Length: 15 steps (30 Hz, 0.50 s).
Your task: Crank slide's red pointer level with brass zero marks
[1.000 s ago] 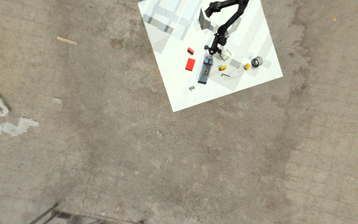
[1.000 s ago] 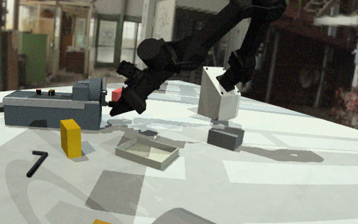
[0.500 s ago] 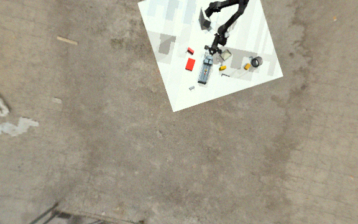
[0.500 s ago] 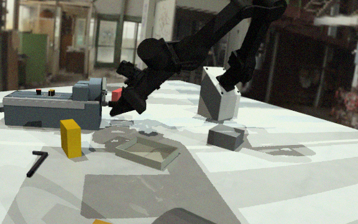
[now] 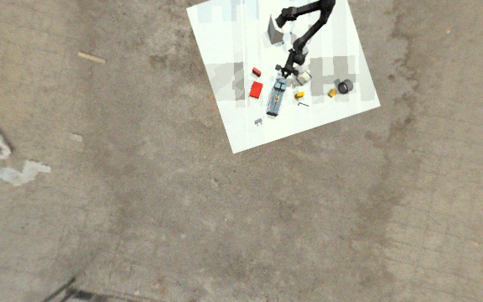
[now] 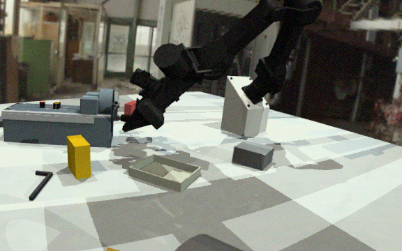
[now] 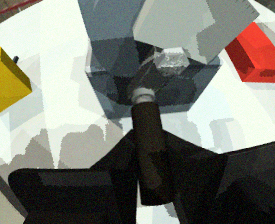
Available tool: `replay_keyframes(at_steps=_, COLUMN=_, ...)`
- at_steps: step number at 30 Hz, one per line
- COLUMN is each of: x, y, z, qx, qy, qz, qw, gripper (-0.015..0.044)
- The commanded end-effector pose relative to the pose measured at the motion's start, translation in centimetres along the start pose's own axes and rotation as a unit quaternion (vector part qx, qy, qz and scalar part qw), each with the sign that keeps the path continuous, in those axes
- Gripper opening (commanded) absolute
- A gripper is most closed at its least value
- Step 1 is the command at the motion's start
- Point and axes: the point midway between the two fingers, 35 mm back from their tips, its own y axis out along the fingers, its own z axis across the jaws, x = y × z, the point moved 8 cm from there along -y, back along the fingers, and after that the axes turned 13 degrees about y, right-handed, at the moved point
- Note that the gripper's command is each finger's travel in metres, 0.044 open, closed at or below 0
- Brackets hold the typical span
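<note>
While gripping: the gripper (image 6: pixel 125 123) is clamped nearly shut on the dark crank handle (image 7: pixel 149 145), at the near end of the grey-blue machine (image 6: pixel 56 120).
Crank: the handle runs from between the fingers up to a pale hub (image 7: pixel 162 64) on the machine's end face.
Slide: on top of the machine, toward its far end from the gripper, sit a small red marker (image 6: pixel 42 104) and a yellow-orange one (image 6: pixel 56 104); which is the pointer and whether it is level with the brass marks is too small to tell.
Beside the machine: a yellow block (image 6: pixel 79 156) stands just in front, a black hex key (image 6: pixel 40 184) lies further out, and a red block (image 6: pixel 130 107) sits behind the gripper.
Doing it well: likely mid-cranking; turn slowly in small arcs, keep the grip square on the handle, check the pointer often, and release only once it sits level.
</note>
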Motion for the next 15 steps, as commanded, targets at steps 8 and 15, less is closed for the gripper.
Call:
replay_keyframes(at_steps=8, x=0.10, y=-0.38, z=0.85, qx=0.011, qy=-0.002, qz=0.000, qw=1.000, gripper=0.0000)
replay_keyframes(at_steps=15, x=0.15, y=-0.49, z=0.99, qx=0.011, qy=-0.002, qz=0.000, qw=1.000, gripper=0.0000)
